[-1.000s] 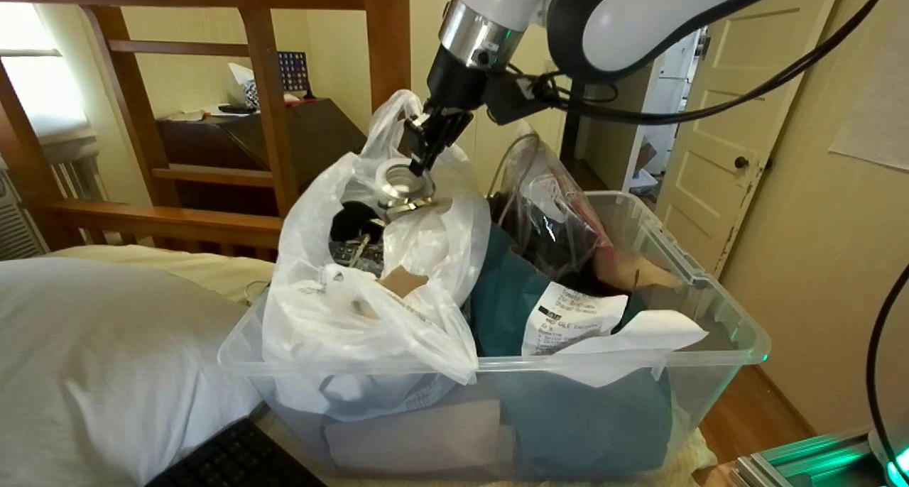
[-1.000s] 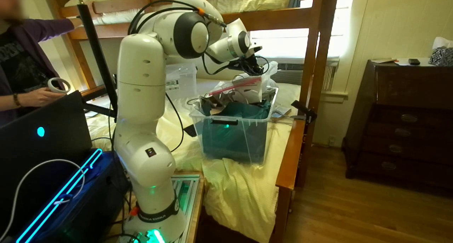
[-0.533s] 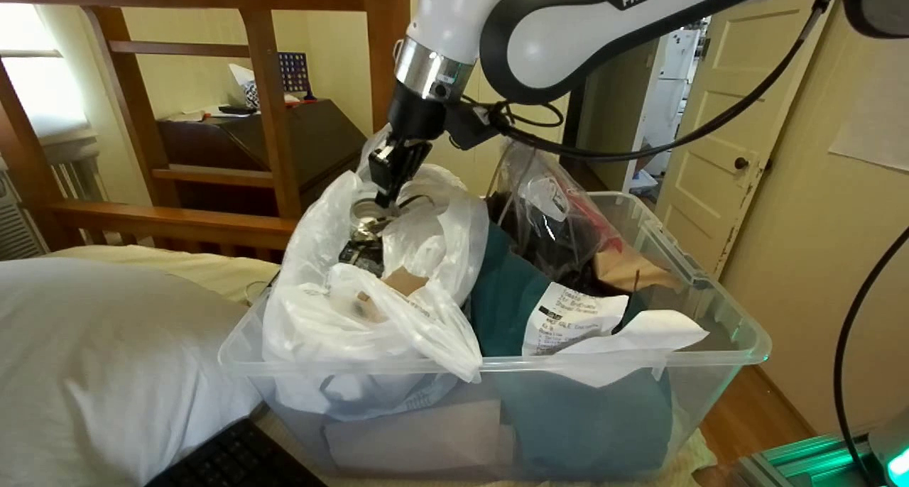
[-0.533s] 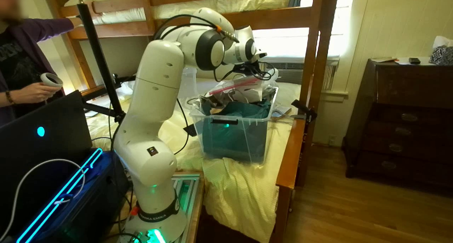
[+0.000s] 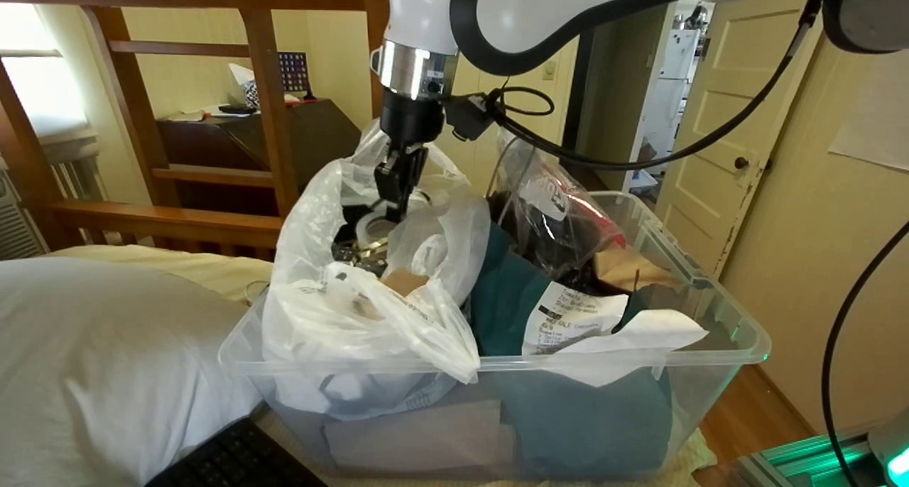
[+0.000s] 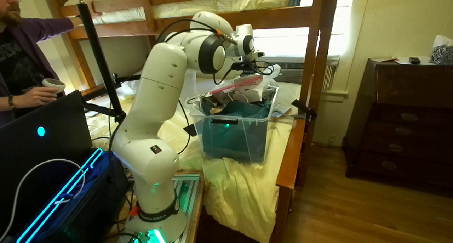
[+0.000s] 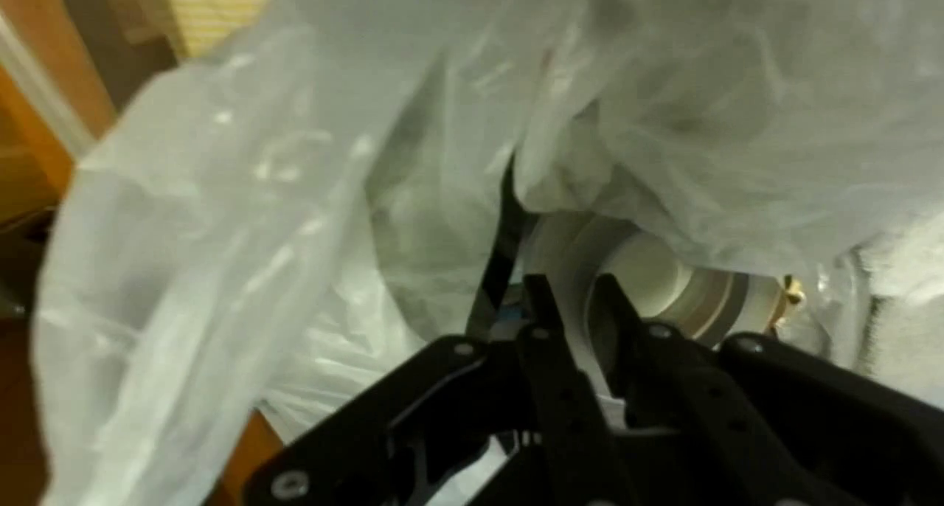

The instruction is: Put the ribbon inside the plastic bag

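Observation:
The ribbon [image 5: 375, 230] is a pale ring-shaped roll with gold-coloured bits beneath it, inside the mouth of the white plastic bag [image 5: 319, 331]. The bag stands open in the clear bin and also shows in an exterior view [image 6: 274, 73]. My gripper [image 5: 395, 211] points down into the bag's opening. In the wrist view the gripper [image 7: 571, 279] has one finger inside the ribbon's ring and one outside. The ribbon's wall [image 7: 556, 251] fills the gap between them. Bag plastic [image 7: 221, 233] hangs close around the fingers. In an exterior view [image 6: 253, 71] the fingertips are hidden.
The clear bin [image 5: 611, 361] holds teal fabric [image 5: 504, 295], a printed paper [image 5: 568, 316] and a smaller clear bag [image 5: 554, 217] with dark and red contents. A pillow [image 5: 106, 352] and a black keyboard [image 5: 234, 451] lie beside it. A wooden bed rail [image 6: 293, 158] borders the bed.
My gripper has moved left and down in an exterior view, carrying the ribbon deeper into the bag's opening. The hand has turned to point more straight down.

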Robot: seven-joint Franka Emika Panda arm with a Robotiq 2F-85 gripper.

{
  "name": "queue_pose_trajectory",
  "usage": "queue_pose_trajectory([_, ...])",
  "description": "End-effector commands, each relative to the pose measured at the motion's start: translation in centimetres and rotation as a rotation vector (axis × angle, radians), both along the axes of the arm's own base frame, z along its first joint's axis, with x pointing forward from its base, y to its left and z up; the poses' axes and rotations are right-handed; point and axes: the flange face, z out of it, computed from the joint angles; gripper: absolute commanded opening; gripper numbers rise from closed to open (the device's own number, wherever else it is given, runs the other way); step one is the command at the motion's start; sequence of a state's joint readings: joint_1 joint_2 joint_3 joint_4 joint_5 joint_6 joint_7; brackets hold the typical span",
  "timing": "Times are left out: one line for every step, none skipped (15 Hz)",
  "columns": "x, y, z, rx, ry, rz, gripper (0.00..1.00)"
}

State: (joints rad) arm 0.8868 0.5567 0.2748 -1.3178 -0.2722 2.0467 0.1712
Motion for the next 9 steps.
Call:
queue_pose_trajectory([1.8, -0.2, 0.5, -0.108, -0.118, -0.051, 0.04])
queue_pose_trajectory([2.4, -0.3, 0.4, -0.094, -0.139, -0.066, 0.04])
queue_pose_trajectory([2.9, 0.1, 0.3, -0.046, -0.141, -0.067, 0.04])
queue_pose_trajectory([3.2, 0.4, 0.0, -0.039, -0.141, -0.068, 0.04])
queue_pose_trajectory([3.4, 0.6, -0.5, -0.021, -0.124, -0.059, 0.04])
queue_pose_trajectory([3.6, 1.0, -1.0, -0.002, -0.112, -0.05, 0.04])
queue_pose_trajectory([3.8, 1.2, -1.5, -0.003, -0.109, -0.049, 0.04])
queue_pose_trajectory([3.9, 1.4, -2.0, -0.026, -0.118, -0.051, 0.04])
queue_pose_trajectory([4.1, 1.5, -2.5, -0.036, -0.121, -0.052, 0.04])
